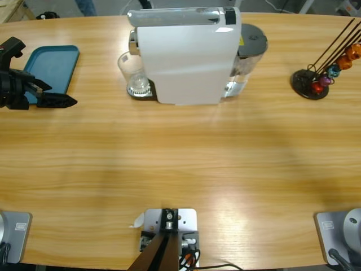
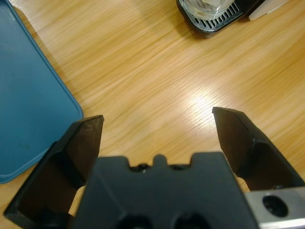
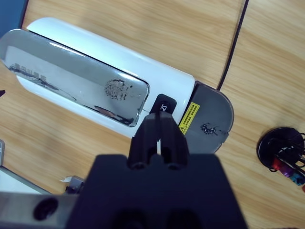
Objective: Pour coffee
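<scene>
A white coffee machine [image 1: 186, 56] stands at the back middle of the table, with a clear empty glass [image 1: 132, 70] on its drip tray [image 1: 141, 91] at its left end. My left gripper [image 1: 56, 95] hovers open and empty at the far left, beside the blue tray [image 1: 51, 68]. The left wrist view shows its fingers spread over bare wood, with the glass [image 2: 207, 7] far ahead. My right gripper [image 3: 159, 119] is shut and empty, looking down on the machine [image 3: 157, 71] from above. Its tips line up with the black button [image 3: 164, 104] beside the chrome lid [image 3: 71, 81].
The grey water tank lid [image 1: 251, 42] sits at the machine's right end. A black capsule stand [image 1: 310, 82] with coloured capsules is at the back right. A black cable [image 3: 233, 47] runs across the wood behind the machine. Bare wood lies in front of the machine.
</scene>
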### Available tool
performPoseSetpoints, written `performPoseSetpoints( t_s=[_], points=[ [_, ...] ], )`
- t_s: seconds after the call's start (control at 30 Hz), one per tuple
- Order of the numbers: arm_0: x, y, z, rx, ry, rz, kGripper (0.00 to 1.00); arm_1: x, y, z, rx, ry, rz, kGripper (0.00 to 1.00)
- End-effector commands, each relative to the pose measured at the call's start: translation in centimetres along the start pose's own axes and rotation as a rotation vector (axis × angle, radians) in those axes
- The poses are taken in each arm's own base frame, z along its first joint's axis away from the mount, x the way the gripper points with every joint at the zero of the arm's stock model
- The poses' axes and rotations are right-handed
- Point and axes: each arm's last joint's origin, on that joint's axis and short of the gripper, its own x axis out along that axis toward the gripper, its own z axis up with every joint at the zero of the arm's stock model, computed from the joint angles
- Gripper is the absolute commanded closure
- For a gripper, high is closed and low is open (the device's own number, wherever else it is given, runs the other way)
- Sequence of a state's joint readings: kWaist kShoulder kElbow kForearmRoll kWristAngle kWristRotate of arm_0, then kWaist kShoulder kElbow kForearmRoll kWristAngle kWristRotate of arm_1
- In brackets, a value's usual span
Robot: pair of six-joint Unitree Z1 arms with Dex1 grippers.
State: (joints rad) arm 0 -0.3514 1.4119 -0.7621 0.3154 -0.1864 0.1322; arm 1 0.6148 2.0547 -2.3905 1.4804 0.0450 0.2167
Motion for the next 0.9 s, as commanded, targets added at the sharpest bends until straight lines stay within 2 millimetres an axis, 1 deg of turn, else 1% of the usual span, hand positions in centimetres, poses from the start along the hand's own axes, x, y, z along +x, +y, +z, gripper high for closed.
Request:
performPoseSetpoints(
  t_s=[0.03, 0.33, 0.57, 0.9],
  points=[
    [1.3, 0.0, -0.8, -0.011, 0.068, -0.002, 0.013, 3.3, -1.0, 1.0, 0.039, 0.076, -0.015, 1.000],
    [1.5, 0.0, -0.8, -0.012, 0.076, -0.003, 0.013, 4.1, -1.0, 1.2, 0.043, 0.095, -0.006, 1.000],
    [1.7, 0.1, -0.8, -0.013, 0.084, -0.004, 0.013, 4.1, -1.0, 1.1, 0.041, 0.104, 0.005, 1.000],
    [1.7, 0.1, -0.8, -0.012, 0.084, -0.004, 0.013, 4.9, -1.0, 0.9, 0.043, 0.136, 0.000, 1.000]
  ],
)
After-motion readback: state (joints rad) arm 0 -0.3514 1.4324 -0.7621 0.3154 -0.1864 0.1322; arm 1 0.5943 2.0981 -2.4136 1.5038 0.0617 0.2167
